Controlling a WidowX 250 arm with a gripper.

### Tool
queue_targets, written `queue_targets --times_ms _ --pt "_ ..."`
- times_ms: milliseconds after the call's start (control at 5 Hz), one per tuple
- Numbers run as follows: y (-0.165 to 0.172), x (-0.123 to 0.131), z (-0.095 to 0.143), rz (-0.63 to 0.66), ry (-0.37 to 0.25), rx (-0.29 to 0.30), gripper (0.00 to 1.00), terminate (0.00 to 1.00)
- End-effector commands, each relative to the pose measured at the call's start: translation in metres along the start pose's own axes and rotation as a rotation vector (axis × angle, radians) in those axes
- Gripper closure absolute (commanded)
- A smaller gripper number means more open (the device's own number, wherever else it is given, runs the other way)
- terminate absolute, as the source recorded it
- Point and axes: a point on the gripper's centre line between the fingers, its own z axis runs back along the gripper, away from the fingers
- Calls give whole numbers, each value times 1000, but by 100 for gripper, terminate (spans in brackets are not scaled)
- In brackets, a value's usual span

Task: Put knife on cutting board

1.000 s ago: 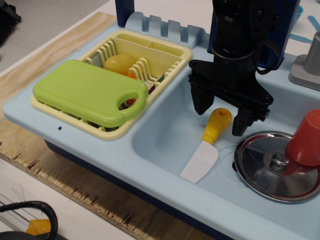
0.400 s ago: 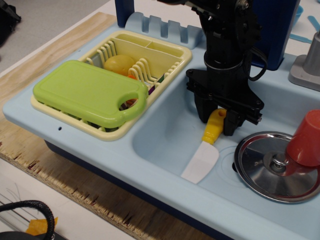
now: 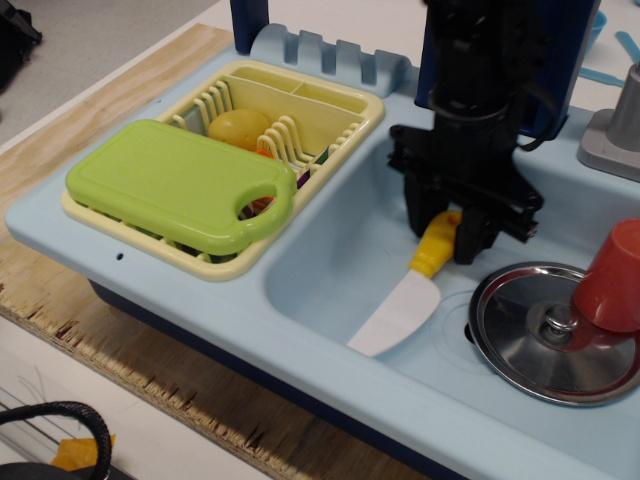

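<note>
The knife (image 3: 405, 300) has a broad white blade and a yellow handle. It hangs tilted over the light-blue sink (image 3: 330, 240), blade tip low toward the front rim. My black gripper (image 3: 445, 232) is shut on the yellow handle. The lime-green cutting board (image 3: 175, 183) lies on the pale-yellow dish rack (image 3: 330, 110) to the left, well apart from the knife.
A steel pot lid (image 3: 550, 330) lies at the sink's right, with a red cup (image 3: 612, 278) on it. A yellow round toy (image 3: 238, 128) sits in the rack. A grey faucet base (image 3: 615, 130) stands at far right. The wooden table edge (image 3: 150, 370) runs along the front.
My gripper came down around the yellow handle and shut on it. It has since shifted slightly right and up, and the knife has lifted and swung its blade tip leftward.
</note>
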Motion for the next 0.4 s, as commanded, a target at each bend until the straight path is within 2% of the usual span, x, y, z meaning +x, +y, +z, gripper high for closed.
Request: queue_targets --times_ms 0,200 --pt "4 15 38 -77 -46 9 100 0" --pt "8 11 61 -151 -23 14 100 0"
